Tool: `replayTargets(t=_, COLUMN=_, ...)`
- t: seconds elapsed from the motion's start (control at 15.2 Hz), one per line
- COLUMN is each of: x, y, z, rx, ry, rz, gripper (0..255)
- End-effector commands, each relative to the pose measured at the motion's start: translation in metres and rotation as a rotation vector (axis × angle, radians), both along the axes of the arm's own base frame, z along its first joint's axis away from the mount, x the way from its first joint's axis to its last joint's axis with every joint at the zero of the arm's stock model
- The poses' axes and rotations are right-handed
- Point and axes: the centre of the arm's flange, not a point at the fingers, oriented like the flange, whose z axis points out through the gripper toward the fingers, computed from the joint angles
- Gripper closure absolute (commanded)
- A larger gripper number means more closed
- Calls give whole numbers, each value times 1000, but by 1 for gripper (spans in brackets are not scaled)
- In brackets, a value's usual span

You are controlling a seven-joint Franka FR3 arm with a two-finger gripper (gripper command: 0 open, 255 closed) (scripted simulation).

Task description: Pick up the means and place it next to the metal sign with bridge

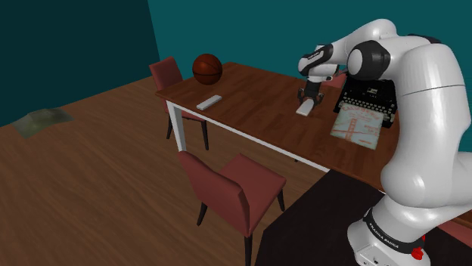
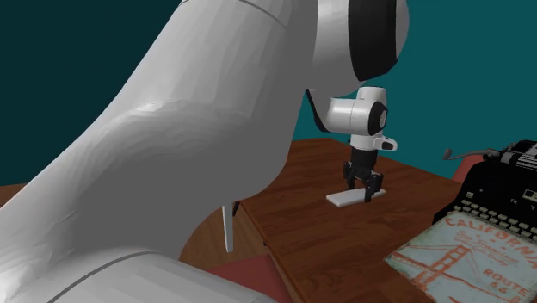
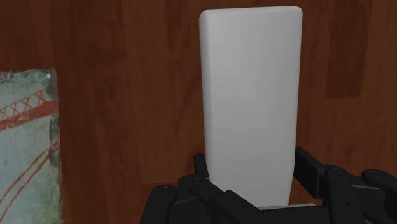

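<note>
A plain white flat slab [image 1: 305,108] with rounded corners lies low over the brown wooden table [image 1: 257,106]; whether it touches the wood I cannot tell. My black gripper [image 1: 310,97] points down and is shut on one end of it. From the second exterior view the gripper [image 2: 367,185] clasps the slab [image 2: 348,198] at its end nearer the typewriter. Along the hand, the slab [image 3: 251,102] runs away from the gripper [image 3: 257,194]. The metal sign [image 1: 358,125], pale with a red bridge drawing, lies flat a short way beside the slab; its edge [image 3: 28,146] is close by.
A black typewriter [image 1: 371,94] stands behind the sign [image 2: 456,254]. A second white slab [image 1: 209,101] and a basketball [image 1: 207,68] sit at the table's far end. Two red chairs [image 1: 234,189] stand along the table. A greenish mat [image 1: 41,121] lies on the floor.
</note>
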Motion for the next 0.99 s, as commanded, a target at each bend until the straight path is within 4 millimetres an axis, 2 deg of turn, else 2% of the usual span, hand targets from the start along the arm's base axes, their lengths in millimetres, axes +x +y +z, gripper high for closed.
replayTargets(t=0.0, x=1, y=1, z=-10, rx=0, ry=-1, rz=0, gripper=255)
replayTargets(t=0.73, x=1, y=1, z=-68, rx=0, ry=-1, rz=0, gripper=255)
replayTargets(t=0.92, x=1, y=1, z=-68, rx=0, ry=-1, rz=0, gripper=255)
